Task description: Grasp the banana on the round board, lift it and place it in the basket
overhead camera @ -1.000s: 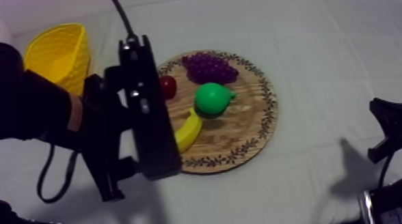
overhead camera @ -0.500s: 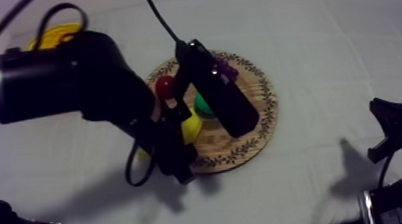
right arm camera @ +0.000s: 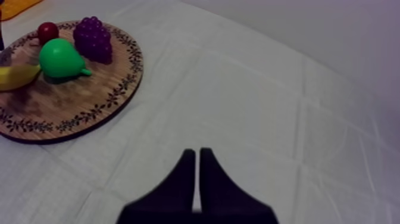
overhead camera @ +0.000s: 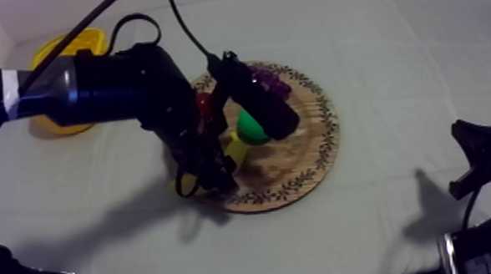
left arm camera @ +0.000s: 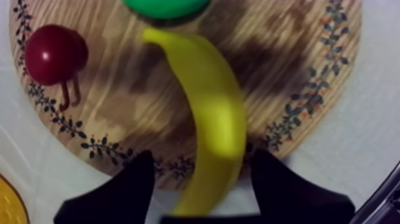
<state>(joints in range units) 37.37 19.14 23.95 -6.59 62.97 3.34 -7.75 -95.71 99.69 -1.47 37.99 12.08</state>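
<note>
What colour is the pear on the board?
The pear is green; right wrist view shows it best.

My right gripper (right arm camera: 197, 152) hangs over the bare table (right arm camera: 256, 101), its two black fingers lying together as a narrow wedge with nothing between them. Well apart from it lies the wooden board (right arm camera: 77, 98). On the board the pear (right arm camera: 59, 58) is just beside the grapes (right arm camera: 94, 39), with the small red fruit (right arm camera: 47, 31) behind it and the banana (right arm camera: 18, 76) touching it. A piece of the yellow basket (right arm camera: 15, 5) shows beyond the board.
</note>
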